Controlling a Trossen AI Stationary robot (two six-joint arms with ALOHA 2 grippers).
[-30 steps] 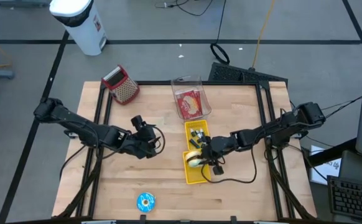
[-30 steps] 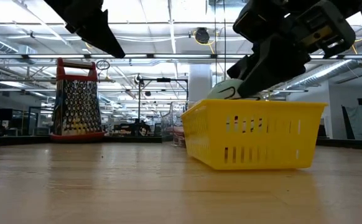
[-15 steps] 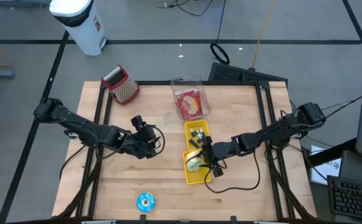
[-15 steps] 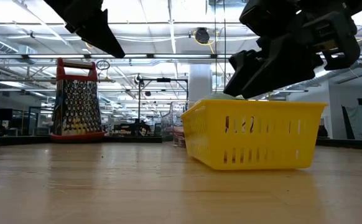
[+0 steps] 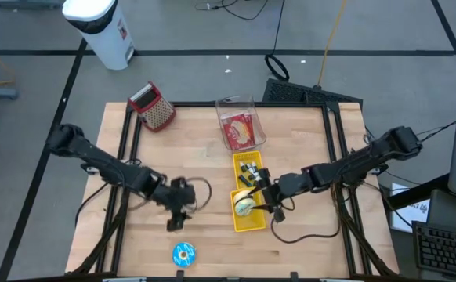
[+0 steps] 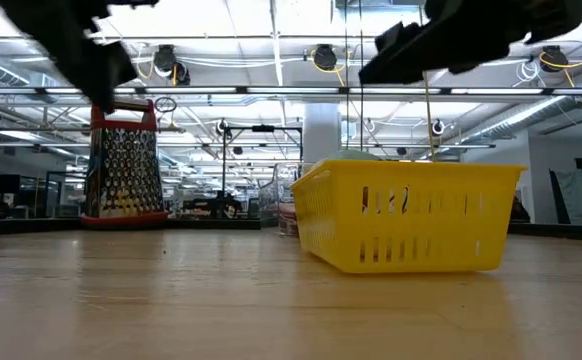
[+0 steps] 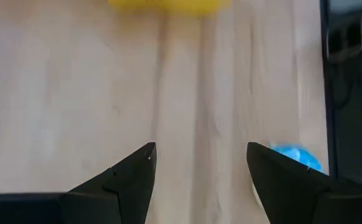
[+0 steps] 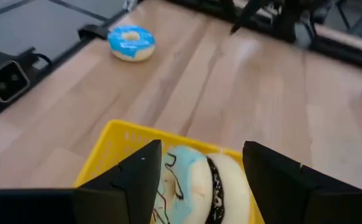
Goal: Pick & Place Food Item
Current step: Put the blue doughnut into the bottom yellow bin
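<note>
Donut (image 5: 245,205), white-iced with dark lines, sits on edge in your yellow basket (image 5: 253,222); no readable labels. Right claw (image 5: 269,200) hangs open just above it, holding nothing. Left claw (image 5: 175,223) is open, empty, over worktop (image 5: 212,243) near blue donut (image 5: 183,253).

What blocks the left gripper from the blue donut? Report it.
Nothing visible does. The left gripper, open, hangs above bare table, and the blue donut lies just beyond it near the front edge, with only wood showing between them in the left wrist view.
</note>
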